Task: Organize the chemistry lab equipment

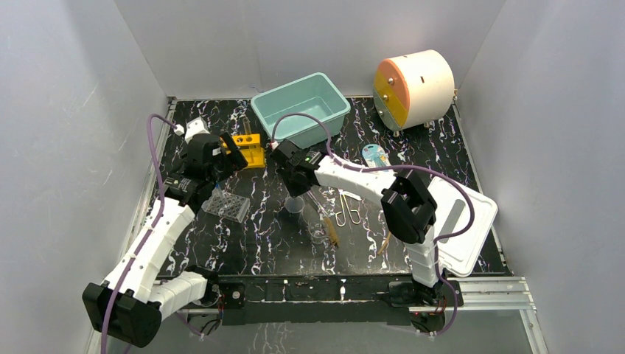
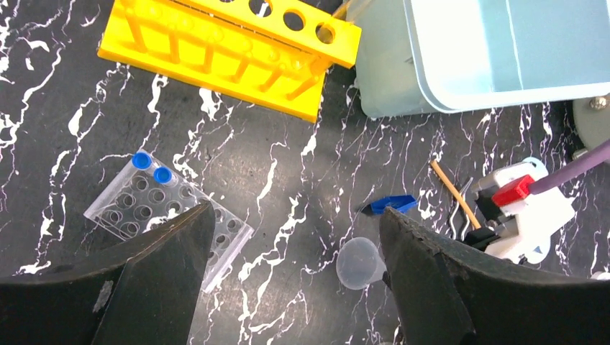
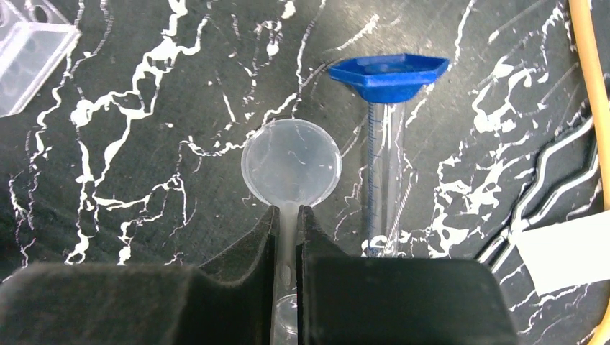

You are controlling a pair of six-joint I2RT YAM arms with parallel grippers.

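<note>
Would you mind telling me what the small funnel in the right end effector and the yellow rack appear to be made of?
The funnel, gripped by its stem in the right end effector, looks like translucent, frosted plastic: the marbled tabletop shows dimly through its bowl. The yellow rack looks like opaque moulded plastic, slightly glossy, judging by its even colour and clean round holes.

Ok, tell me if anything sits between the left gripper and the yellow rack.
Nothing visible does. Left wrist view shows bare table between the open left gripper and the rack; the clear tray lies off to the side, partly hidden by one finger.
</note>
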